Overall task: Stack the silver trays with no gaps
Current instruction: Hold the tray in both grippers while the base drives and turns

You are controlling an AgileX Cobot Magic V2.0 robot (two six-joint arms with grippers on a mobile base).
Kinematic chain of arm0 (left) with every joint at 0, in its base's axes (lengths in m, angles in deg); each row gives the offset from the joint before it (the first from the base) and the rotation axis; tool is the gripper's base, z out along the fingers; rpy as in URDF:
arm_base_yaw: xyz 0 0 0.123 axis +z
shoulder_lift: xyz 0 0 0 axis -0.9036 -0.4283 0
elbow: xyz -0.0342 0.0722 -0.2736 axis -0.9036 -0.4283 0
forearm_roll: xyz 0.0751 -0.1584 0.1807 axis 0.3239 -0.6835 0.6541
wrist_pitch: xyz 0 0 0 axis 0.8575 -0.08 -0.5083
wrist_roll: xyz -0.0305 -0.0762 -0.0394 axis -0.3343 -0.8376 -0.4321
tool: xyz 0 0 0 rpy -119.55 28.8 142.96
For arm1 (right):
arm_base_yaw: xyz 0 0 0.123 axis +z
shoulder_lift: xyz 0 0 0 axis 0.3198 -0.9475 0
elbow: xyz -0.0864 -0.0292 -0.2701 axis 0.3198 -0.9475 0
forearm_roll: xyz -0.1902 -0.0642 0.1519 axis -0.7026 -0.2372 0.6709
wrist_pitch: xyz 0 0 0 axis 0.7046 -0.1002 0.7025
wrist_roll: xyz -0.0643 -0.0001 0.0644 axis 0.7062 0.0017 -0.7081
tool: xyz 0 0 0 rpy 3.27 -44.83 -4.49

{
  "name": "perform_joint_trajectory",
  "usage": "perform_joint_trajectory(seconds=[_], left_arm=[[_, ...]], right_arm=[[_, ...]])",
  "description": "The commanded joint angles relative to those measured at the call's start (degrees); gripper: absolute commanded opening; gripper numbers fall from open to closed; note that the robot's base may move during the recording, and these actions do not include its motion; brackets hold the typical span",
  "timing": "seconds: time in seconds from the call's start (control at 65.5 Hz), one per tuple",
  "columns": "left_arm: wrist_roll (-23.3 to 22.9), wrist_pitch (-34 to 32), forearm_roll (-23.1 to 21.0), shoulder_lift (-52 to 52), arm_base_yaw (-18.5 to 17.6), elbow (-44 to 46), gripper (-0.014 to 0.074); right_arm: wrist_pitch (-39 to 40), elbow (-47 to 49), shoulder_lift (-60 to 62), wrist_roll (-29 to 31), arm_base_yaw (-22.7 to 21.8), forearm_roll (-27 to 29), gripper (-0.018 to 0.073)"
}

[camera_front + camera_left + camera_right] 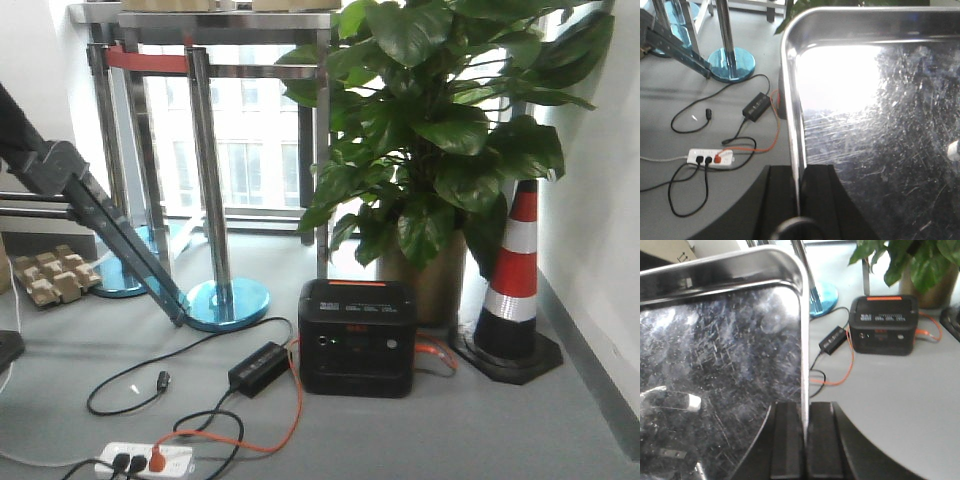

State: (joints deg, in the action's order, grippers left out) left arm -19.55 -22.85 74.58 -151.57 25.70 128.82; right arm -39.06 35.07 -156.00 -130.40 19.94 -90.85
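Note:
A silver tray [875,150] with a scratched, shiny floor fills the right of the left wrist view; its left rim runs down between the black fingers of my left gripper [798,175], which is shut on it. In the right wrist view the same kind of silver tray [720,350] fills the left side, and its right rim is pinched between the fingers of my right gripper [804,420]. The tray is held above the grey floor. No tray and no gripper shows in the front view.
On the floor below stand a black power station [357,337], a black adapter [258,367], a white power strip [145,460] with black and orange cables, blue-based steel posts [228,300], a potted plant [440,150] and a traffic cone [512,290].

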Motion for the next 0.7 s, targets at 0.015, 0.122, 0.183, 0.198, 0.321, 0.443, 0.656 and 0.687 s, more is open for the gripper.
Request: perform_joint_trajectory(seconds=[0.015,0.122,0.183,0.198,0.321,0.443,0.656,0.687], left_arm=[[0.2,-0.7,3.3,0.8,-0.1,0.5,-0.0016],[0.2,-0.7,4.7,0.8,-0.1,0.5,-0.0016],[0.2,-0.7,5.4,0.8,-0.1,0.5,-0.0016],[0.2,-0.7,5.6,0.8,-0.1,0.5,-0.0016],[0.2,-0.7,7.9,0.8,-0.1,0.5,-0.0016],[0.2,-0.7,9.4,0.8,-0.1,0.5,-0.0016],[0.2,-0.7,9.5,0.8,-0.1,0.5,-0.0016],[0.2,-0.7,9.5,0.8,-0.1,0.5,-0.0016]], right_arm=[[2.1,0.4,0.8,0.4,-0.3,-2.0,-0.0078],[2.3,0.4,0.8,0.4,-0.3,-2.0,-0.0078],[2.3,0.4,0.8,0.4,-0.3,-2.0,-0.0078],[2.3,0.4,0.8,0.4,-0.3,-2.0,-0.0078],[2.3,0.4,0.8,0.4,-0.3,-2.0,-0.0078],[2.3,0.4,0.8,0.4,-0.3,-2.0,-0.0078],[2.3,0.4,0.8,0.4,-0.3,-2.0,-0.0078],[2.3,0.4,0.8,0.4,-0.3,-2.0,-0.0078]])
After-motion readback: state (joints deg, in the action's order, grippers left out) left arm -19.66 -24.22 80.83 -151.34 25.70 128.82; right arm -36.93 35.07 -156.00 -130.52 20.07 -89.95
